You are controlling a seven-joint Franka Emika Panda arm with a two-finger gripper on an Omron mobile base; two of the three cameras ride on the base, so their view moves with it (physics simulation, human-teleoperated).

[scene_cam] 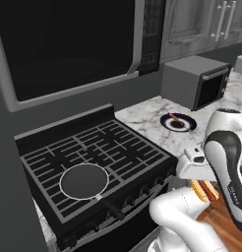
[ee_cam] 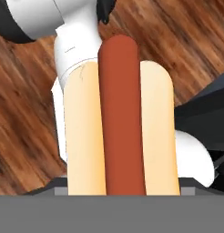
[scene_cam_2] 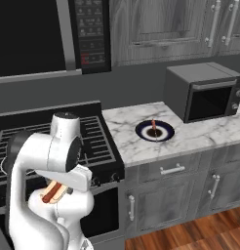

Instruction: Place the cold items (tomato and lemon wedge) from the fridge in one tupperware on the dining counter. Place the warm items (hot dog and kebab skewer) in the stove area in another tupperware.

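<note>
A hot dog [ee_cam: 119, 123], a red-brown sausage in a pale bun, hangs in the air over the wood floor. My gripper [scene_cam_2: 54, 190] is shut on it, low against the robot's white body in front of the stove. The fingers show in front of the bun in the hand view. From the left base view the hot dog [scene_cam: 204, 189] peeks out under the hand. The kebab skewer [scene_cam_2: 153, 127] lies across a dark blue plate [scene_cam_2: 140, 131] on the marble counter right of the stove area [scene_cam: 108, 147]. The same kebab skewer [scene_cam: 176, 119] and plate [scene_cam: 165, 123] sit beyond my arm.
A round dark pan [scene_cam: 84, 180] rests on the front left burner. A grey toaster oven stands at the back right of the counter. An over-range microwave [scene_cam: 69, 44] hangs above the grates. Grey drawers and cabinet doors [scene_cam_2: 173, 195] lie below the counter.
</note>
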